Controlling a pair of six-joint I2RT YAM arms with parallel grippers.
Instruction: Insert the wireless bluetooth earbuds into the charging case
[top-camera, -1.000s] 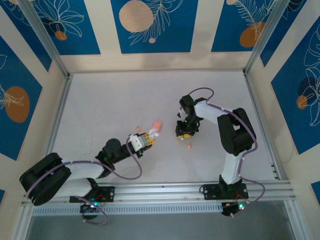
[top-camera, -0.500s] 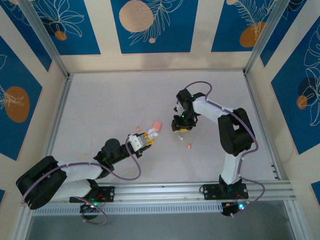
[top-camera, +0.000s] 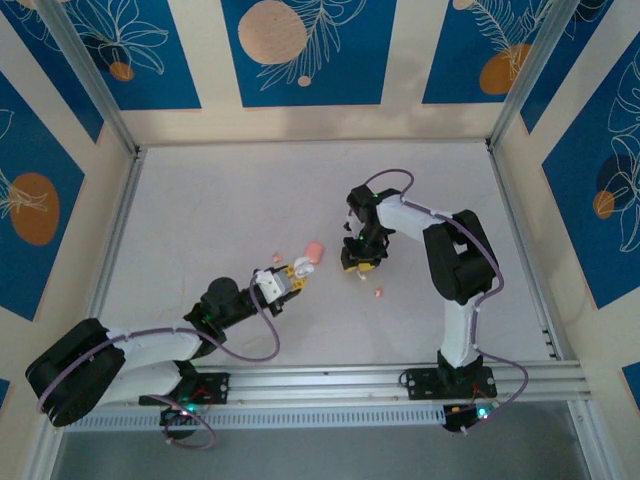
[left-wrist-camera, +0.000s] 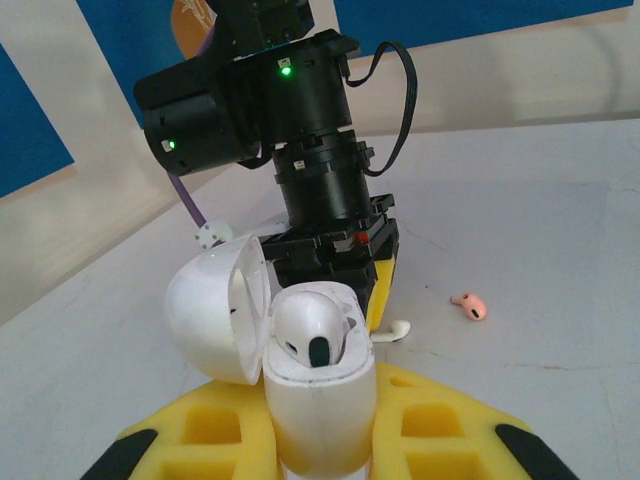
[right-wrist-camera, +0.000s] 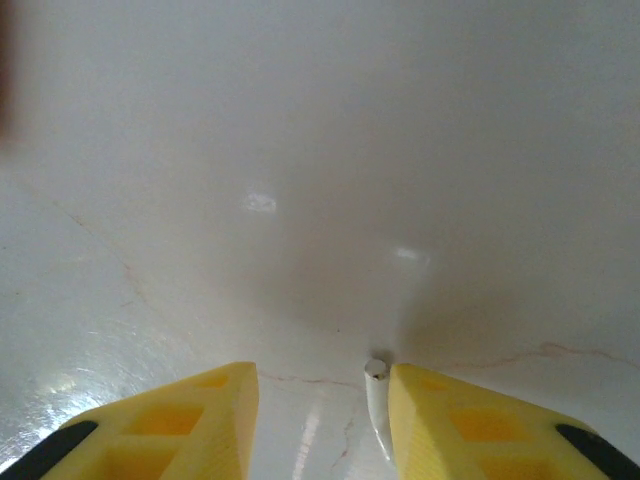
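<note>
My left gripper (left-wrist-camera: 320, 445) is shut on a white charging case (left-wrist-camera: 322, 400), held upright with its lid (left-wrist-camera: 215, 310) swung open to the left. One white earbud (left-wrist-camera: 312, 330) sits in the case. Another white earbud (left-wrist-camera: 392, 331) lies on the table just beyond it, under my right gripper (top-camera: 360, 262). In the right wrist view that earbud's stem (right-wrist-camera: 376, 400) lies against the inner face of the right finger, and my right gripper (right-wrist-camera: 322, 420) stands open around it, low over the table. From above, the case (top-camera: 306, 267) shows at my left gripper (top-camera: 293, 274).
A salmon-pink case (top-camera: 313, 247) lies on the table just beyond the white case. Small pink earbuds lie loose at the right (top-camera: 378, 292) (left-wrist-camera: 469, 306) and at the left (top-camera: 275, 257). An aluminium rail (top-camera: 400, 380) runs along the near edge.
My right gripper has shifted a little to the left and turned, and now stands over the white earbud. The left gripper has kept the case in nearly the same place.
</note>
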